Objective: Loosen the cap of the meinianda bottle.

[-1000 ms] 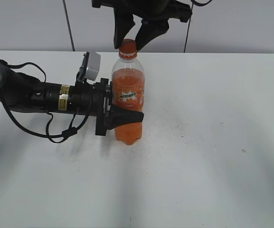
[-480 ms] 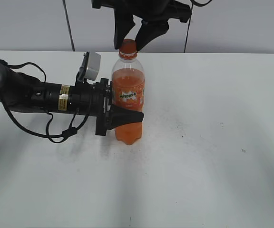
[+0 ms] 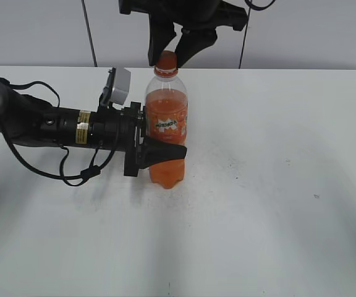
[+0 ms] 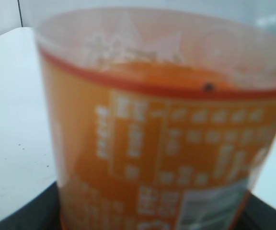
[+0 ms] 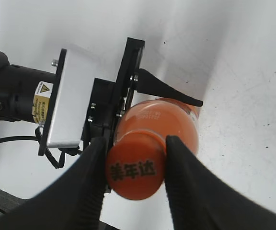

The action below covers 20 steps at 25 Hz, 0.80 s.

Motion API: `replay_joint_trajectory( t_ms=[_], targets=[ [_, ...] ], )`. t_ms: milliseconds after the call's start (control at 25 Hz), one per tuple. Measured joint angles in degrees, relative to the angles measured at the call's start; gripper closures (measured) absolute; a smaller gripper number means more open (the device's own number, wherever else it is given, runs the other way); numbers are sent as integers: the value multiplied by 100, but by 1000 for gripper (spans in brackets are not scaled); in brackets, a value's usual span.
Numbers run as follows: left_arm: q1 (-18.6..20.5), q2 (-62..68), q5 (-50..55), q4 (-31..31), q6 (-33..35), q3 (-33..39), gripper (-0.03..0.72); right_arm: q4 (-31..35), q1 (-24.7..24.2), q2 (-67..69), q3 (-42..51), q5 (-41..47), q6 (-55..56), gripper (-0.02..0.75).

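Note:
The meinianda bottle (image 3: 165, 124) stands upright on the white table, with orange drink and an orange label. It fills the left wrist view (image 4: 162, 143). My left gripper (image 3: 159, 153) lies level from the left and is shut on the bottle's lower body. The orange cap (image 3: 166, 60) sits on the neck; in the right wrist view (image 5: 135, 170) dark characters show on its top. My right gripper (image 5: 134, 158) comes down from above, and its two black fingers touch the cap's sides.
The white table (image 3: 277, 204) spreads to the right and front of the bottle. The left arm and its cables (image 3: 48, 127) lie across the table's left side. A grey wall (image 3: 314, 31) runs behind the table.
My right gripper's fingers have drawn in from a wider spread and now press on the cap. The bottle and the left arm have not moved.

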Motion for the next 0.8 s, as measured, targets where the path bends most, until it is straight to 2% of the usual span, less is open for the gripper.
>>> replay_joint_trajectory(
  t_ms=[280,800],
  targets=[
    [0,0,0,-6,0,0,267,0,0,0,0,0,-661,456],
    [0,0,0,10,0,0,267,32,0,12,0,4,-4137,460]
  ],
)
